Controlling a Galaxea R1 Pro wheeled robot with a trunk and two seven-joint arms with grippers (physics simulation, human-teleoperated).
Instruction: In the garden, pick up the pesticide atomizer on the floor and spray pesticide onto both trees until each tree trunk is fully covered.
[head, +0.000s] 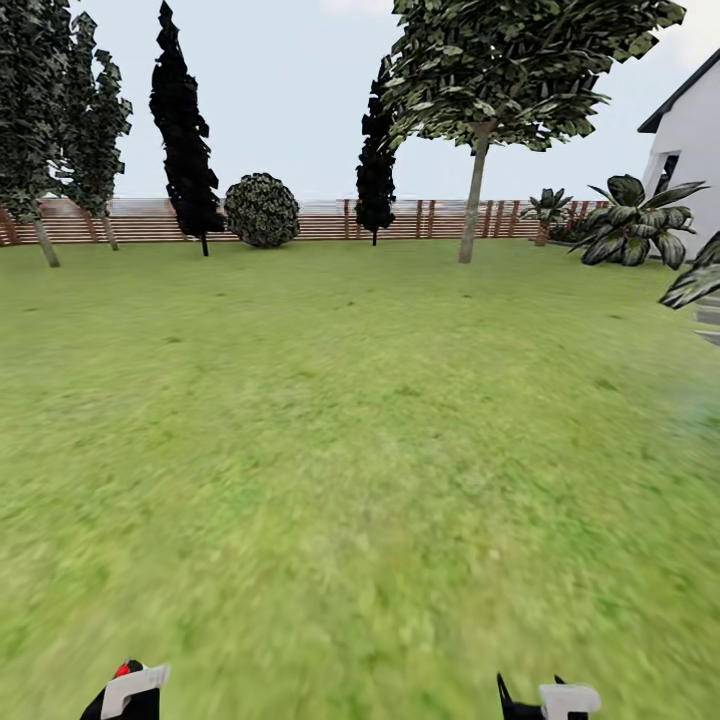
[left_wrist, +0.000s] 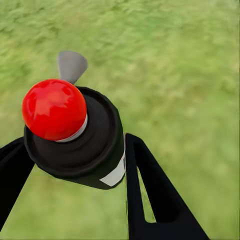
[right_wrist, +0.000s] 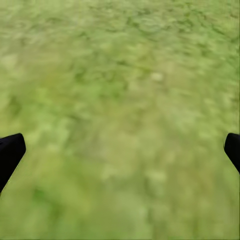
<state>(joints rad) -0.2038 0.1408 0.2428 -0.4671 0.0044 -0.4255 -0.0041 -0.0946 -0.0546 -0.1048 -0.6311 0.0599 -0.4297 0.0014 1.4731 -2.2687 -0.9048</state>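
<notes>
Left gripper clamped pesticide atomizer by dark body, red tip up; seen at lower left of head frame. Judged light, rigid, smooth-sided; body grip below cap seemed soundest, slip possible. Right gripper held nothing, fingers spread wide over lawn. Far, upper right of centre: tree, pale trunk before fence.

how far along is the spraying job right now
Pickup looks done: the left tool is shut on the pesticide atomizer, red tip up. In hand: crossing the lawn with the tree far ahead by the fence. Left: spraying both trunks; no spray shows. The right tool is open.
</notes>
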